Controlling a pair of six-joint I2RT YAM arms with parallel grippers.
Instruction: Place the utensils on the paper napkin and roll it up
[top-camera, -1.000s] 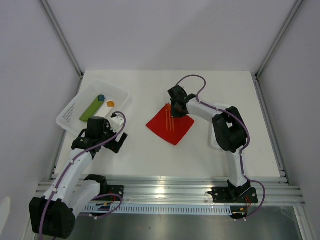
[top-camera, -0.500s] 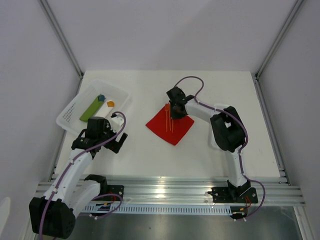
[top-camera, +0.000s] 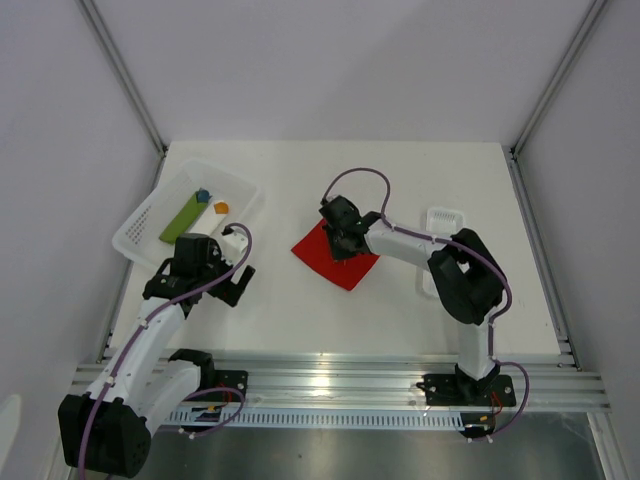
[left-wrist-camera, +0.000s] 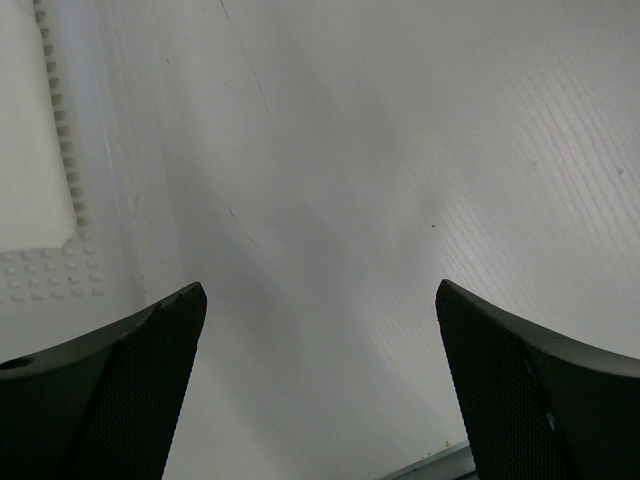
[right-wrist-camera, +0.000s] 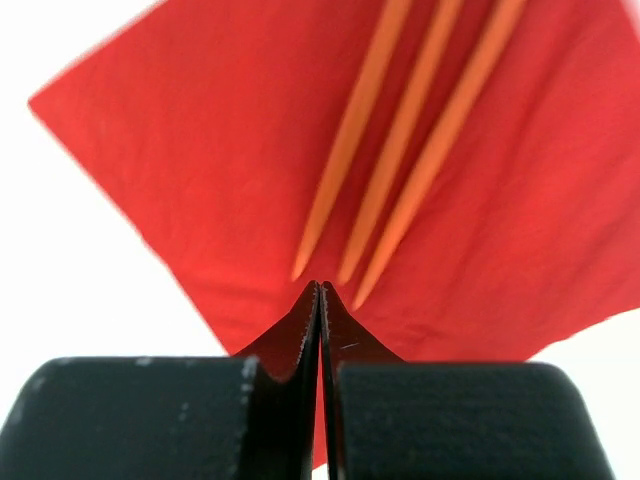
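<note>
The paper napkin (top-camera: 335, 262) lies flat as a bright red diamond at the table's middle. In the right wrist view three thin orange utensils (right-wrist-camera: 400, 150) lie side by side on the napkin (right-wrist-camera: 200, 150), their handle ends pointing at my fingertips. My right gripper (top-camera: 343, 236) hovers over the napkin's middle, shut with nothing in it (right-wrist-camera: 320, 287), and hides the utensils from above. My left gripper (top-camera: 232, 283) rests at the left, open (left-wrist-camera: 320, 295) over bare table.
A white basket (top-camera: 135, 238) at the far left holds a green bar (top-camera: 183, 220), a blue block (top-camera: 203, 196) and an orange block (top-camera: 221, 208). A small white tray (top-camera: 445, 216) lies behind the right arm's elbow. The basket's edge (left-wrist-camera: 40, 150) shows in the left wrist view.
My right gripper, still shut, has moved nearer and slightly left over the napkin and now covers the utensils in the top view. The left arm has not moved.
</note>
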